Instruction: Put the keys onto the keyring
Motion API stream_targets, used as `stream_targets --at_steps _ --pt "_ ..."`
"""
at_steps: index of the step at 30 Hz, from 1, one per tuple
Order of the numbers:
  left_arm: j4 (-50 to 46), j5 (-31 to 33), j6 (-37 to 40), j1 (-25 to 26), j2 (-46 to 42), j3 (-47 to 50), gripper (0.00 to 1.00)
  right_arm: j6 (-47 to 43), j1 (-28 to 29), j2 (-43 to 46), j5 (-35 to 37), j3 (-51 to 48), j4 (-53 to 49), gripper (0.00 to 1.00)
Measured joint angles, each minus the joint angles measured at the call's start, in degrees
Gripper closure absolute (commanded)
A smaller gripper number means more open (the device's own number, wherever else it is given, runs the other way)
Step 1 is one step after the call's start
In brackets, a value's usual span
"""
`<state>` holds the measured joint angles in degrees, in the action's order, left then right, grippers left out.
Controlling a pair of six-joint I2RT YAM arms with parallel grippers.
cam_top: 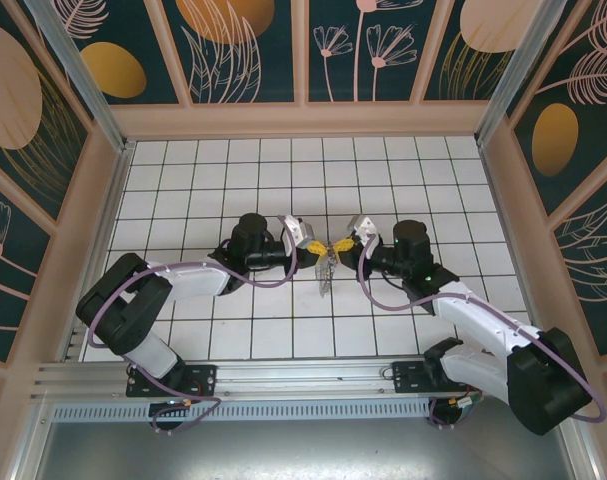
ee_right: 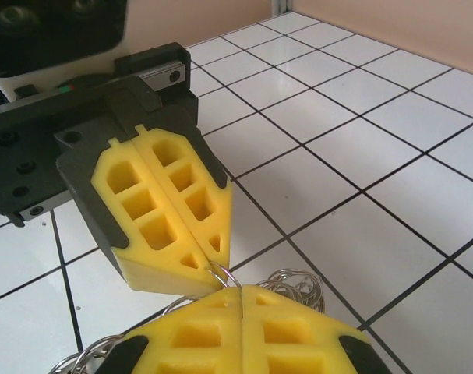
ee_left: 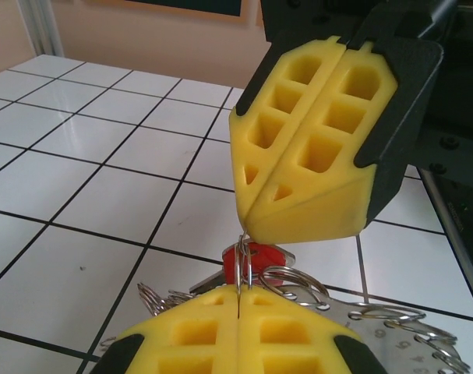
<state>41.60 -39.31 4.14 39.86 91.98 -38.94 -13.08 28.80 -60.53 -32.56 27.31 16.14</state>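
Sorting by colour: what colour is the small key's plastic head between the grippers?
Red: the small key's plastic head shows best in the left wrist view.

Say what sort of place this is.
Probably a purpose-built robot test booth, not a home: a white tiled floor, walls papered with leaf patterns, and a metal rail carrying two arms.
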Motion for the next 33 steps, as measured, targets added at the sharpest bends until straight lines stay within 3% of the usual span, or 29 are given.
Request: stream_targets --at_steps 33 --pt "-3.3 0.8 1.8 0.0 0.0 -1.8 0.76 -1.6 0.2 -0.4 -3.5 2.3 -0.2 1.00"
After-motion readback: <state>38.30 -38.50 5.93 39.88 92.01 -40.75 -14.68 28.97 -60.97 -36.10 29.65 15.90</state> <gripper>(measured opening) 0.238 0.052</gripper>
